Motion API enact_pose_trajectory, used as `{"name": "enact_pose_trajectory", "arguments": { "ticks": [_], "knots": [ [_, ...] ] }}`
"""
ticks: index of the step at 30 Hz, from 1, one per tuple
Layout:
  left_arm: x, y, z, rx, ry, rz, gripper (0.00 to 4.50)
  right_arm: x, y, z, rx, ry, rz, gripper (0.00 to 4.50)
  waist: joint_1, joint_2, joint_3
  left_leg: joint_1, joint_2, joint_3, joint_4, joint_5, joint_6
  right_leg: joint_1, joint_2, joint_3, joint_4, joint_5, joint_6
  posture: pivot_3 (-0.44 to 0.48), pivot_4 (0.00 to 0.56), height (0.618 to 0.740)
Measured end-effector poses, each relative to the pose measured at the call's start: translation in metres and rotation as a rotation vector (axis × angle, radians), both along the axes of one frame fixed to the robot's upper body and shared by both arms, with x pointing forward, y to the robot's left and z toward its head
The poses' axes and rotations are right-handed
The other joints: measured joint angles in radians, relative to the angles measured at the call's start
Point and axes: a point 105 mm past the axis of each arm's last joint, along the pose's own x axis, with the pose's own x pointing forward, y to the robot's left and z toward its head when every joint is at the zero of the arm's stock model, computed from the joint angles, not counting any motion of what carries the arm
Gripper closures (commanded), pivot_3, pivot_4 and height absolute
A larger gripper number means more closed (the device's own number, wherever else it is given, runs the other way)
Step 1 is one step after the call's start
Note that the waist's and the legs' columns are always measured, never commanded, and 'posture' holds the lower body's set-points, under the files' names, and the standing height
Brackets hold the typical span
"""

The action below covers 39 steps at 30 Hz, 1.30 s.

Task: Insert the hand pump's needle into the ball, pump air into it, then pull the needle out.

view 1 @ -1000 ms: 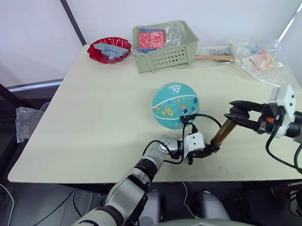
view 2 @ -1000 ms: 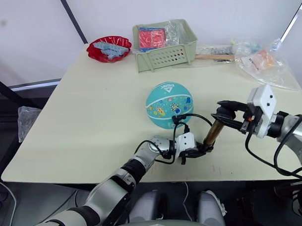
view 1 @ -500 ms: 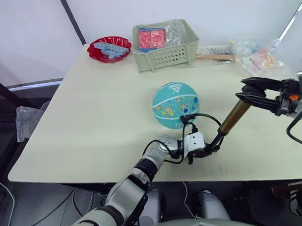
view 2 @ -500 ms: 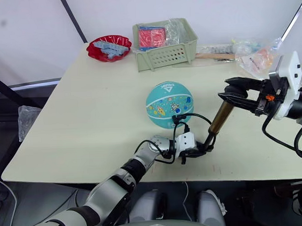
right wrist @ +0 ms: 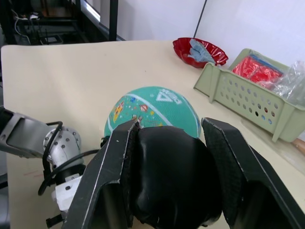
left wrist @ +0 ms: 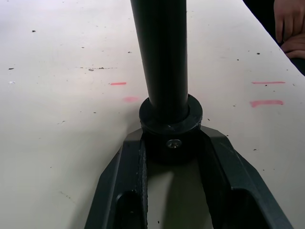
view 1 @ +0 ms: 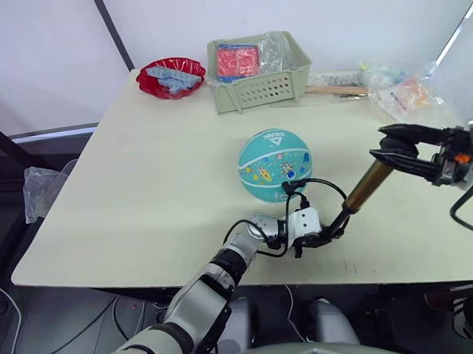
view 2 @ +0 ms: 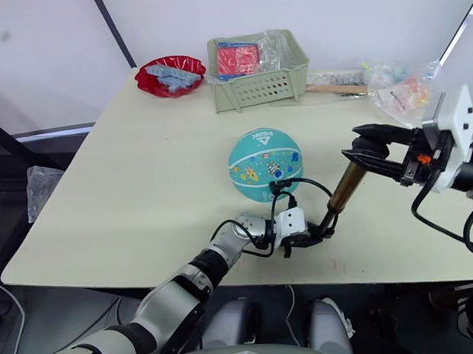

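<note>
Left eye view shows the hand pump (view 1: 360,193) standing tilted on the counter (view 1: 159,172), at about 4 o'clock from the ball (view 1: 274,165), near it but not touching. My left hand (view 1: 330,234) is closed on the black foot end of the pump, right on the counter surface; in the left wrist view the two fingers (left wrist: 125,176) press the round foot from both sides. My right hand (view 2: 365,153) grips the black T-handle at the top of the pump, and in the right wrist view the handle sits tight between my two fingers (right wrist: 113,167). The gold-bronze barrel leans from the foot up toward 1 o'clock. The thin black hose (view 1: 318,183) curves from the pump foot to the near side of the ball; the needle itself I cannot make out there. At 12 o'clock from the ball stands a green basket (view 1: 258,87), and at 11 o'clock a red bowl (view 1: 171,77).
</note>
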Motion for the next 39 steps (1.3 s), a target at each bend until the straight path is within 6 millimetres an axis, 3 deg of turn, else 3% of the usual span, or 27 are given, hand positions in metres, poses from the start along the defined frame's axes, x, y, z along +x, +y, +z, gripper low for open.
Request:
{"name": "enact_pose_trajectory", "arguments": {
  "ticks": [21,34,39],
  "knots": [
    [0.000,0.004,-0.003,0.006,0.006,0.014,3.42,0.005,0.020,-0.097,-0.006,0.060,-0.027,2.92,-0.002,-0.003,-0.009,0.001,0.000,0.000,0.000,0.000,0.000,0.000,0.002,0.000,0.001,0.000,0.000,0.000,0.150,0.738],
    [0.000,0.003,-0.003,0.004,0.004,0.013,3.42,0.009,0.016,-0.086,0.001,0.086,-0.031,2.92,-0.001,0.000,-0.009,0.001,0.000,0.000,0.000,0.000,0.001,0.000,0.003,-0.001,0.001,0.000,0.000,0.000,0.150,0.738],
    [0.000,0.001,-0.001,0.000,0.001,0.005,3.42,0.012,0.009,-0.061,0.031,0.092,-0.034,2.92,0.001,0.003,-0.006,0.000,0.000,0.000,0.001,0.001,0.001,0.000,0.003,-0.002,0.001,0.000,0.000,0.000,0.150,0.738]
  ]
}}
